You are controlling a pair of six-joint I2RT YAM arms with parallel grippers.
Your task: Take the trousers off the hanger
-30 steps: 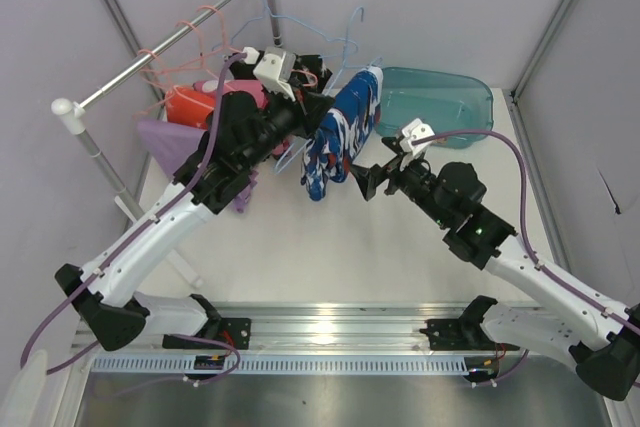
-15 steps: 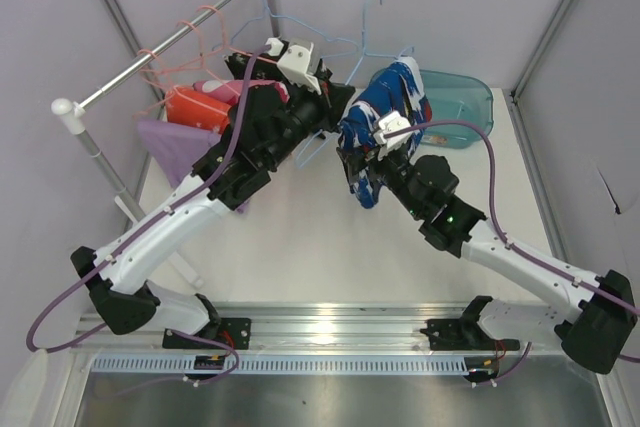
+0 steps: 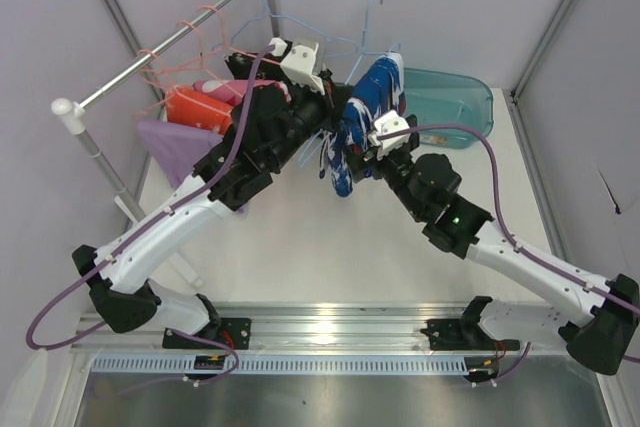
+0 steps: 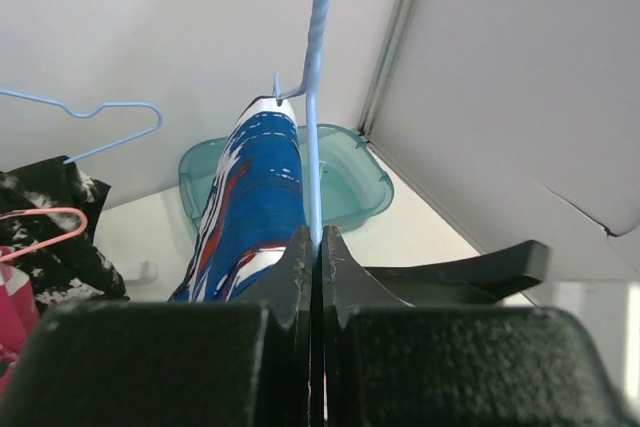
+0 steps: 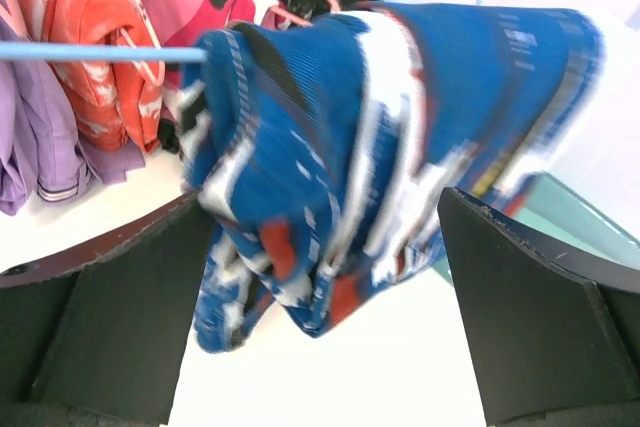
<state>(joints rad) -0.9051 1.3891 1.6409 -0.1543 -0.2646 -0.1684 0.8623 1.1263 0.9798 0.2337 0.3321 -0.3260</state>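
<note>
**Trousers (image 5: 380, 147) swing between fingers of open pincer**

Blue-white-red patterned trousers, draped over a pale blue wire hanger (image 4: 314, 97), now hang squarely between the two spread fingers of the right pincer (image 5: 325, 202). That pincer stands wide open and grips nothing. A second ago the pair hung off to its left, clear of both fingers. Since then the right arm has closed in and the cloth has come into the gap, though nothing squeezes it yet.

Just across the garment, the left pincer (image 4: 313, 257) is clamped shut on the hanger's wire shoulder. It holds the hanger away from the rail (image 3: 160, 52), with the hook free in the air above it.

Behind the left pincer, by the rail, hang the orange pair (image 3: 190, 105) and the lavender pair (image 3: 165, 142). The pink-magenta pair (image 3: 230, 92) and the black speckled pair (image 4: 50, 217) hang there too. Beyond the right pincer a teal basin (image 3: 455, 97) sits on the white tabletop (image 3: 330, 247).

With the garment framed, the step in hand looks to be the grasp. Closing the right pincer on the cloth and drawing it away from the left pincer should slide the pair off the wire. The right wrist view is blurred, so how deep the cloth sits between the fingers cannot be told.
</note>
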